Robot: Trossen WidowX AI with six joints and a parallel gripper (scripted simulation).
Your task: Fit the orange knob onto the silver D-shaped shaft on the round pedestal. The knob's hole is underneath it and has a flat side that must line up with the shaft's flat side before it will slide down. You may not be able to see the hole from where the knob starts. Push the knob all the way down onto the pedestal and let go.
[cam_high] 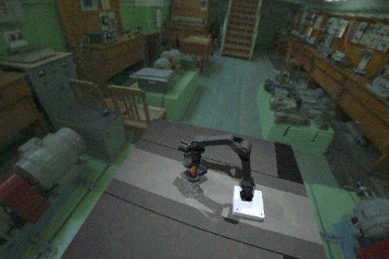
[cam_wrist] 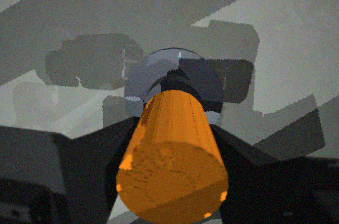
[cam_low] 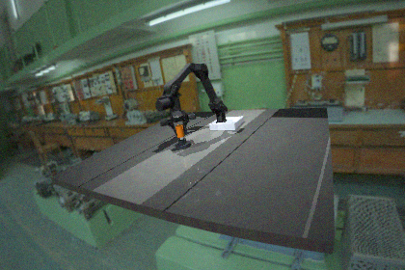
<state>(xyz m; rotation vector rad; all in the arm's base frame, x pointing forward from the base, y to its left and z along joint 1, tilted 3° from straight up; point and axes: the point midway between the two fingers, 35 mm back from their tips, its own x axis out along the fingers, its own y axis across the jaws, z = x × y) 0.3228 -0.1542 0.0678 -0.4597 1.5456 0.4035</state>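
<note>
We see the knob (cam_high: 192, 170) (cam_low: 179, 131) (cam_wrist: 172, 155) gripped by the gripper (cam_high: 194, 169) (cam_low: 179, 129) (cam_wrist: 173, 127), above the pedestal (cam_high: 194, 178) (cam_low: 181, 145) (cam_wrist: 140, 80). Knob hides the shaft; its underside and hole out of sight. Whether knob touches shaft, we cannot tell. White base (cam_high: 248, 210) (cam_low: 227, 125) well apart from pedestal.
</note>
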